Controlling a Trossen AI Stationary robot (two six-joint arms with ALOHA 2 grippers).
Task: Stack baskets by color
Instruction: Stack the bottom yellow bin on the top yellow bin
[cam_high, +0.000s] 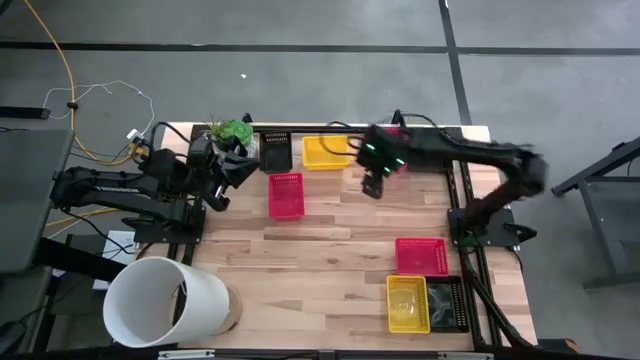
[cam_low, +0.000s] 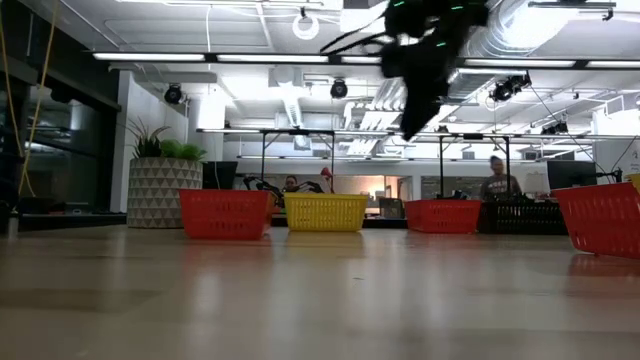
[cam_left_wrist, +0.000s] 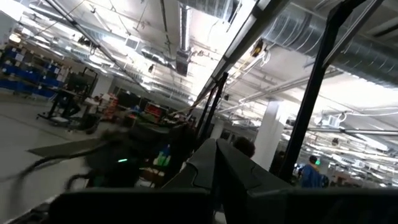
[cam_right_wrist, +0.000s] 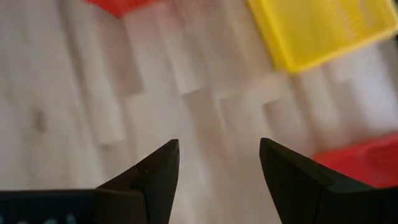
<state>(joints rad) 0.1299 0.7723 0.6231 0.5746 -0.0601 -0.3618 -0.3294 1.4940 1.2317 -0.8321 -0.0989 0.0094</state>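
Observation:
Several baskets stand on the wooden table. A black one (cam_high: 277, 152) and a yellow one (cam_high: 325, 152) are at the far edge, with a pink-red one (cam_high: 285, 195) just in front of them. Near the right front are a pink-red one (cam_high: 421, 255), a yellow one (cam_high: 407, 303) and a black one (cam_high: 446, 305). My right gripper (cam_high: 373, 185) hangs open above bare wood beside the far yellow basket (cam_right_wrist: 323, 28), its fingers slanting down with nothing between them (cam_right_wrist: 217, 168). My left gripper (cam_high: 225, 170) is shut and raised at the far left, holding nothing.
A large white bucket (cam_high: 165, 300) lies at the table's near left corner. A potted green plant (cam_high: 232, 132) stands at the far left beside my left gripper. Bare wood lies in the table's middle. People show in the room beyond the table (cam_low: 495, 180).

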